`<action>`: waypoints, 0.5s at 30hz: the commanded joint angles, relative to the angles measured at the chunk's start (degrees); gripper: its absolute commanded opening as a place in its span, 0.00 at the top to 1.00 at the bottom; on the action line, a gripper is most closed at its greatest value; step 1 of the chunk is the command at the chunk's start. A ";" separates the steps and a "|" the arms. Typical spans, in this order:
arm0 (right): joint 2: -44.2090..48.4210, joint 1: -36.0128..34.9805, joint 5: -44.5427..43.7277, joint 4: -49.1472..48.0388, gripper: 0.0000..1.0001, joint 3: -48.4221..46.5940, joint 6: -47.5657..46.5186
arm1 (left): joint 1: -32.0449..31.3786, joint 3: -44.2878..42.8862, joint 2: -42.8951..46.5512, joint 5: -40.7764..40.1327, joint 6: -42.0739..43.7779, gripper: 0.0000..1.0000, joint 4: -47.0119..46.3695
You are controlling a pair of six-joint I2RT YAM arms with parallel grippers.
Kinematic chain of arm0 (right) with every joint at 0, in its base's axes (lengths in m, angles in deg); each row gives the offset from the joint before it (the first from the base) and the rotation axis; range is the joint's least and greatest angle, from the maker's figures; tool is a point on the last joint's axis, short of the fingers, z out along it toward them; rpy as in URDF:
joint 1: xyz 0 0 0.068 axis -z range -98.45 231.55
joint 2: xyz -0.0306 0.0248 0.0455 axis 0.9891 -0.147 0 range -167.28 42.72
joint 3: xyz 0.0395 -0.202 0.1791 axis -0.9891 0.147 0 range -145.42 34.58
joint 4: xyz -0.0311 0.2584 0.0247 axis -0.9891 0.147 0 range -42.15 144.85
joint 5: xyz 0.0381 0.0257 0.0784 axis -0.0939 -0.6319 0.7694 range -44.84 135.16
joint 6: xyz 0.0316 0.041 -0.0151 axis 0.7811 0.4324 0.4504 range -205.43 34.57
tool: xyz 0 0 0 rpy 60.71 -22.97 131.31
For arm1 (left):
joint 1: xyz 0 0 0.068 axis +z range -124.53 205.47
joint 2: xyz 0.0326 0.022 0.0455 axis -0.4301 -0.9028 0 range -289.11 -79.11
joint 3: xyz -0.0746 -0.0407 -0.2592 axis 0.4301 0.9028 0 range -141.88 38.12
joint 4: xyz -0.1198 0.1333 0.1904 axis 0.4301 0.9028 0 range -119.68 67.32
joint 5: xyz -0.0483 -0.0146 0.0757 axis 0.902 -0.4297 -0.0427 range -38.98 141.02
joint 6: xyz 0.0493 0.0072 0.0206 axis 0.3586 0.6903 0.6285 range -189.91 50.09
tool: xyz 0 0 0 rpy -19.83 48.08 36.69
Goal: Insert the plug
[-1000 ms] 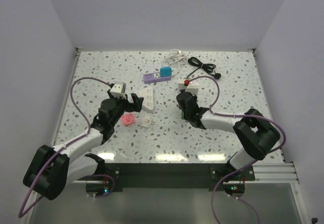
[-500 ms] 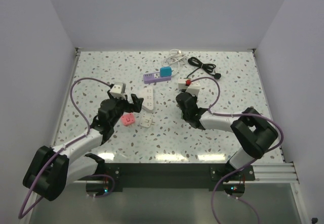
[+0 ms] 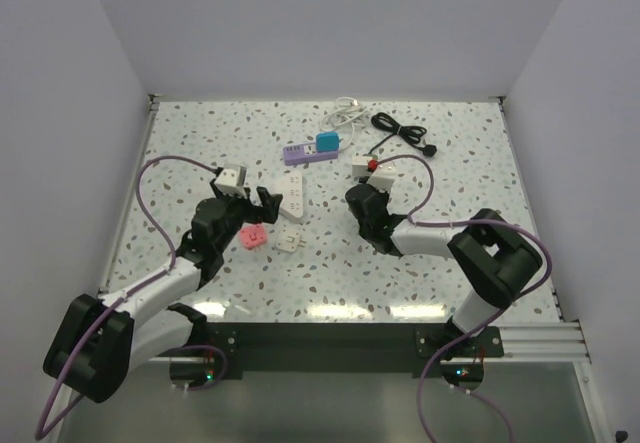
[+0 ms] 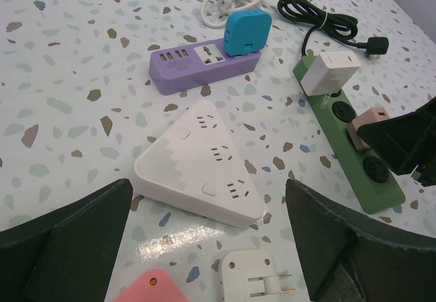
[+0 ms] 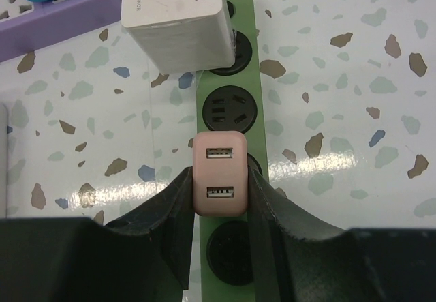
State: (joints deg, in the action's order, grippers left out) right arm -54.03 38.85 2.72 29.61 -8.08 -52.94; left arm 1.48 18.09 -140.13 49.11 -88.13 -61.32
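Two USB ports | pink rounded plug | right end effector clamped

Terrazzo table: purple strip, white triangular strip, green strip, black cord.

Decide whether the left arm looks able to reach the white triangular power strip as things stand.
Probably yes. The left gripper is open, and the white triangular power strip lies just ahead of its jaws; only a small white plug and a pink one lie nearer.
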 commanded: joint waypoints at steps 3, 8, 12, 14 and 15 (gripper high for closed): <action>-8.45 0.16 6.23 17.54 1.00 2.32 2.14 | 0.61 0.61 0.72 0.68 1.08 0.00 -1.50; -13.54 0.07 7.10 16.57 1.00 1.17 2.22 | 0.61 0.26 -0.25 0.77 0.90 0.00 -1.59; -13.91 -0.28 7.19 16.57 1.00 1.17 2.67 | 0.70 0.61 0.54 0.51 0.90 0.00 -1.67; -13.29 -0.19 7.10 16.66 1.00 1.78 2.93 | 0.70 0.52 0.63 0.51 0.90 0.00 -1.76; -12.51 -0.28 7.19 16.66 1.00 2.05 3.02 | 0.70 0.52 0.63 0.85 0.90 0.00 -1.85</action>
State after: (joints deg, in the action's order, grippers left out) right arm -58.20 37.60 -1.49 30.74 -11.03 -53.59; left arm 1.62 18.33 -140.28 49.33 -88.13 -61.36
